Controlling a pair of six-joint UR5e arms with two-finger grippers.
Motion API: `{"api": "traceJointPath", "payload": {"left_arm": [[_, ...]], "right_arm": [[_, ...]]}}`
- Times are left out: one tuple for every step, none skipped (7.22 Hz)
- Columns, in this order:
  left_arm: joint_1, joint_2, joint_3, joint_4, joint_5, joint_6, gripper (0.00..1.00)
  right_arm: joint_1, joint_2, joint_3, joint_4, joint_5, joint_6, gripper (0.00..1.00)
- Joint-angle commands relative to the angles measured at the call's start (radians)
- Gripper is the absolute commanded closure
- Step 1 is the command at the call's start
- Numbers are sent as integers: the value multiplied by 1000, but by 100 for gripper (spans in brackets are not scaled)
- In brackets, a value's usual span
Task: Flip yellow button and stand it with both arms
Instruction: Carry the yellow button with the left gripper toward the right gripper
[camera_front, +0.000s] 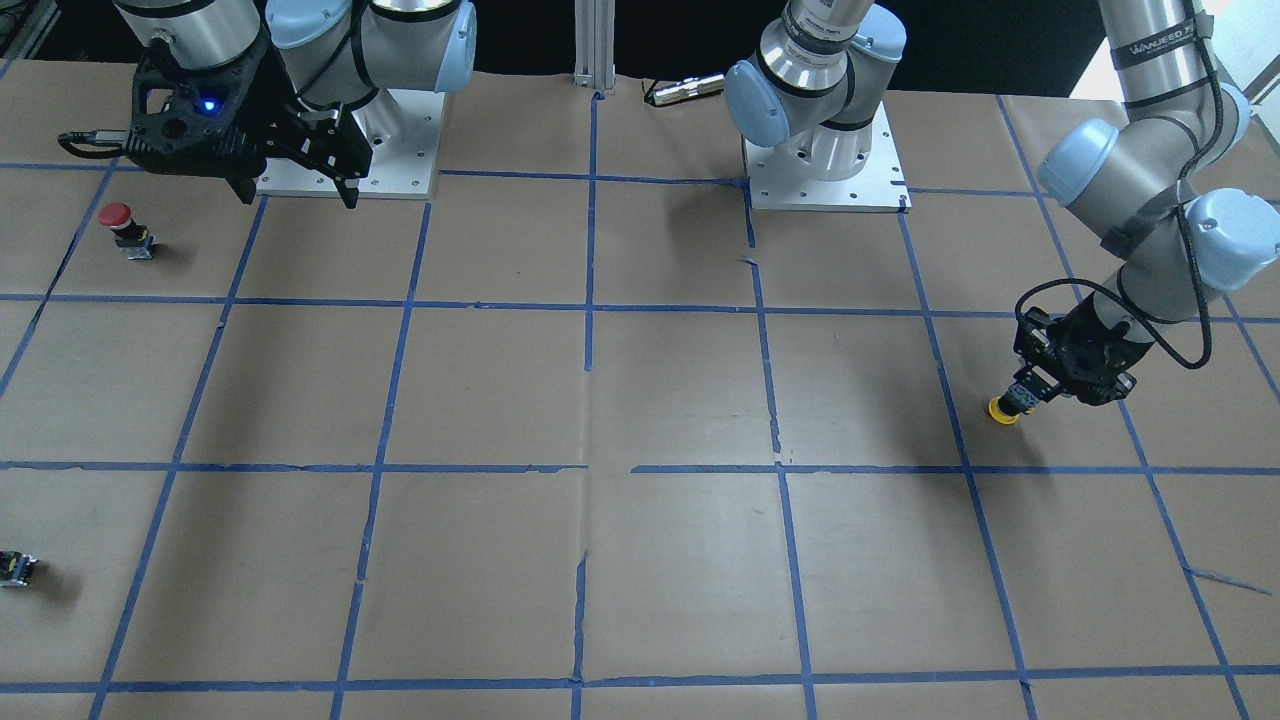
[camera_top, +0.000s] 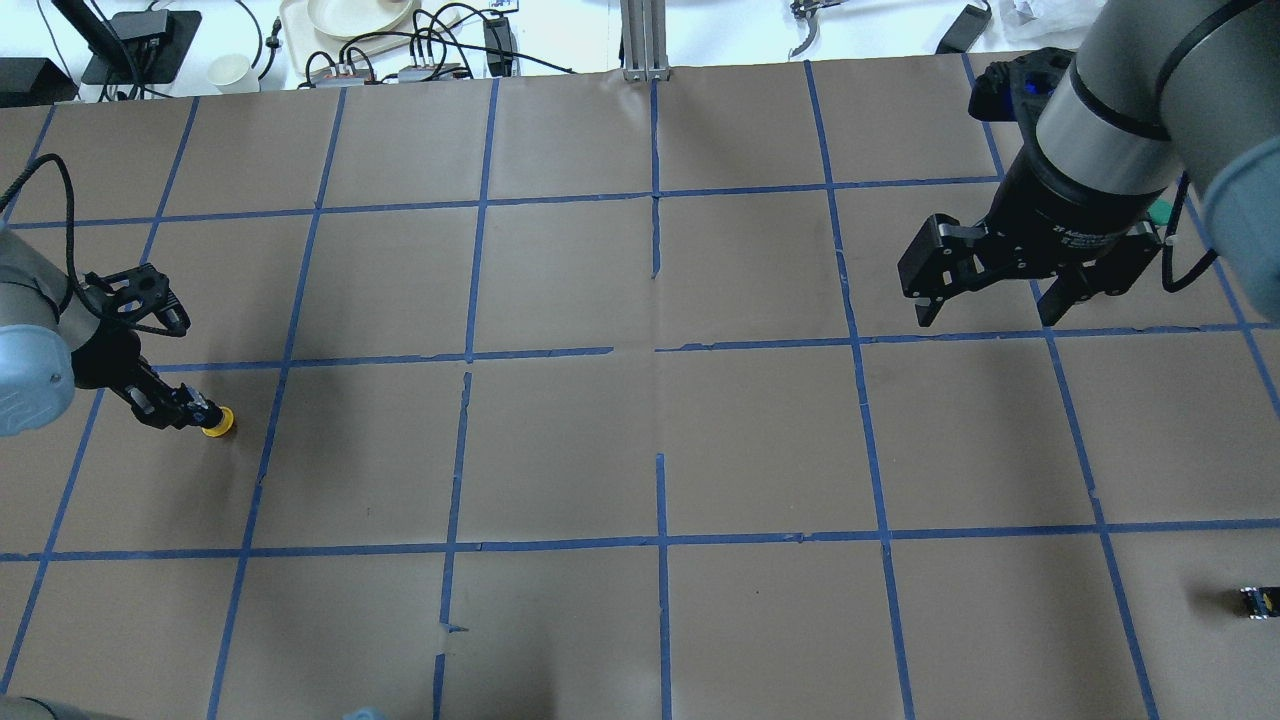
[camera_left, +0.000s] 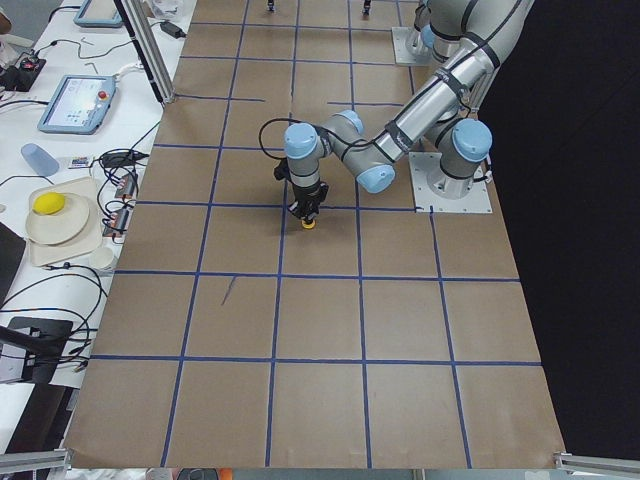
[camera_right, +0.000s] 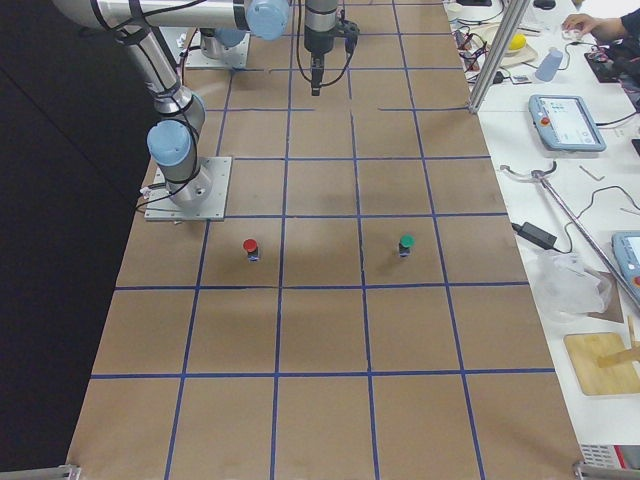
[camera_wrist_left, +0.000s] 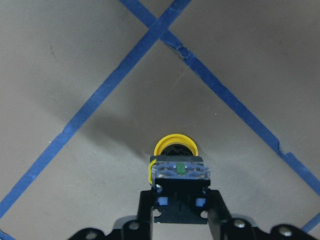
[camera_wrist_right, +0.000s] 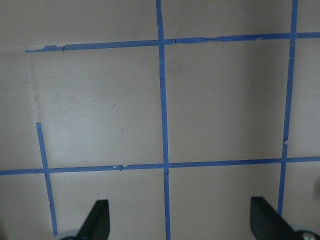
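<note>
Grip security matters: the left arm (camera_top: 30, 345) has its jaws closed on the yellow button (camera_top: 216, 423), cap-down near the table's (camera_top: 560, 450) left edge. It should lift and tilt slowly. The right arm (camera_top: 1100, 130), jaws spread wide and empty, should approach squarely.

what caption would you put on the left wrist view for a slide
Left gripper shut on the yellow button, cap pointing away toward the blue-taped table.

Holds a button (camera_top: 216, 424) cap-down in the left gripper's (camera_top: 187, 408) jaws at the counter's (camera_top: 660, 300) left end; hangs the right gripper (camera_top: 987, 312) over the right end, near another button (camera_front: 125, 228).
</note>
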Motion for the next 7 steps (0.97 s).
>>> {"api": "traceJointPath", "payload": {"left_arm": [[-2, 76, -4, -166, -170, 0, 81], [-2, 107, -10, -291, -306, -15, 81], [-2, 110, -11, -447, -468, -17, 81], [-14, 116, -13, -514, -550, -17, 81], [-20, 109, -21, -592, -685, -17, 81], [-34, 102, -43, -712, -865, -17, 81], [-80, 109, -57, -741, -960, -18, 81]], "right_arm": [[-2, 1, 0, -1, 1, 0, 0], [-2, 1, 0, -4, 1, 1, 0], [-2, 1, 2, -17, 2, 0, 0], [-2, 1, 0, -28, 1, -2, 0], [-2, 3, 2, -56, 2, -2, 0], [-2, 4, 3, -60, 2, 12, 0], [-6, 3, 3, -59, 2, 12, 0]]}}
